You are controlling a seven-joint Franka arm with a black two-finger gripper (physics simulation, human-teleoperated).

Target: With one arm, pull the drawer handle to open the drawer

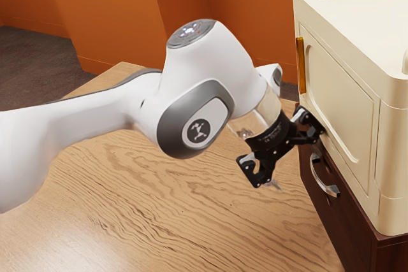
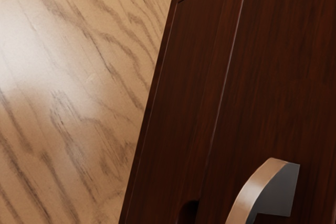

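Observation:
My black gripper point(image 1: 298, 157) stands open in the exterior view, its two fingers spread wide with nothing between them. The silver curved drawer handle point(image 1: 325, 179) is just beyond it toward the exterior view's right, on the dark brown drawer front point(image 1: 341, 211). I see a space between the lower finger and the handle; whether the upper finger touches the cabinet is unclear. In the wrist view part of the handle point(image 2: 244, 198) arches out from the reddish-brown wood front point(image 2: 278, 77). The drawer looks flush with its cabinet.
A cream-coloured cart-like unit point(image 1: 341, 100) with an orange strip point(image 1: 301, 65) sits on top of the dark cabinet, close beside my hand. The light wooden tabletop point(image 1: 159, 202) spreads beneath the arm. Orange walls point(image 1: 108, 11) stand behind.

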